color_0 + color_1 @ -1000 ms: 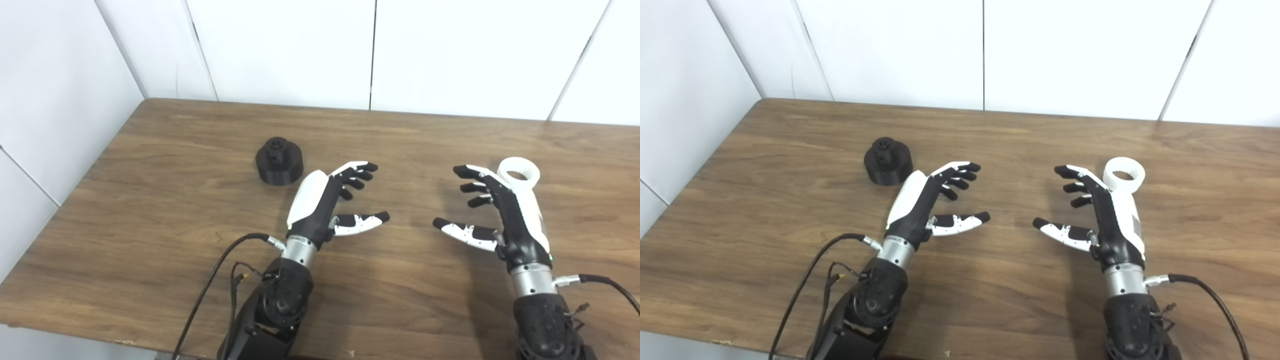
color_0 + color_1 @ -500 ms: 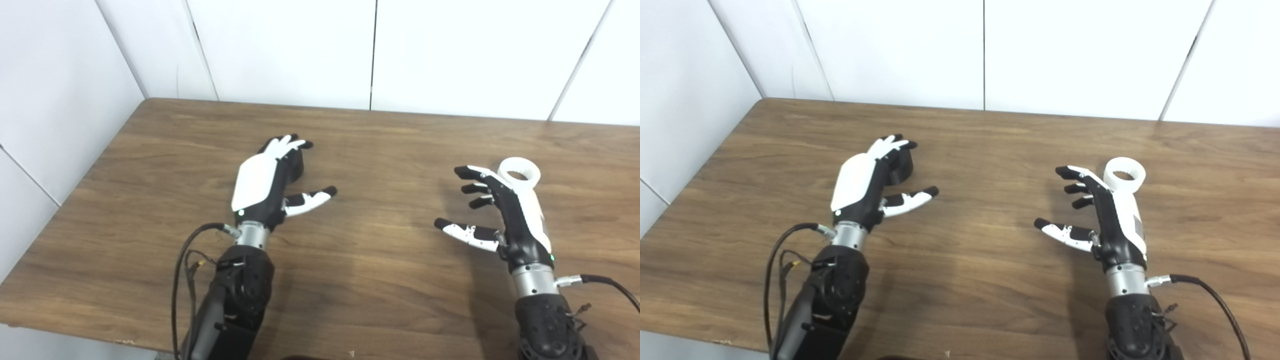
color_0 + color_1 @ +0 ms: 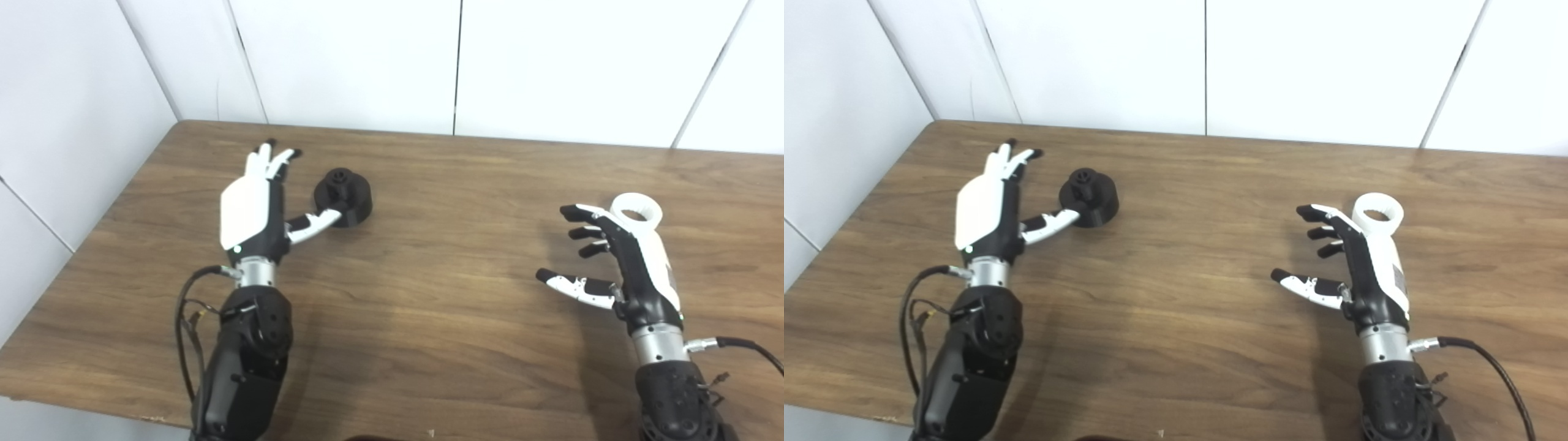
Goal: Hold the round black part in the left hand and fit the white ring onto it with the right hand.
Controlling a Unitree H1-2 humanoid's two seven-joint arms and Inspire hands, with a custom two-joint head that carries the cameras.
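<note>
Since the earlier frames the left hand [image 3: 252, 208] has swung out toward the left side of the counter [image 3: 429, 318], uncovering the round black part [image 3: 343, 197] that it had been covering half a second ago; the right hand has barely shifted.

At the far left, the left arm rises from the bottom edge, with a cable looping beside its wrist. The left hand lies open with its white back up and its fingers [image 3: 269, 160] stretched straight toward the far edge of the counter, holding nothing. Its thumb [image 3: 312, 221] sticks out to the right, and the tip reaches the near-left side of the black part; whether it actually touches cannot be told. The black part sits flat on the counter just to the right of the hand, a squat disc with a small raised hub on top, not gripped.

The middle of the counter is bare wood.

On the right, the right hand [image 3: 1356, 260] hovers open and empty, palm facing left, fingers loosely curved and spread, the thumb pointing left. The white ring [image 3: 1376, 214] stands on the counter just beyond and to the right of that hand, its opening facing up, beside the back of the fingers. The ring and the black part are well apart.
</note>
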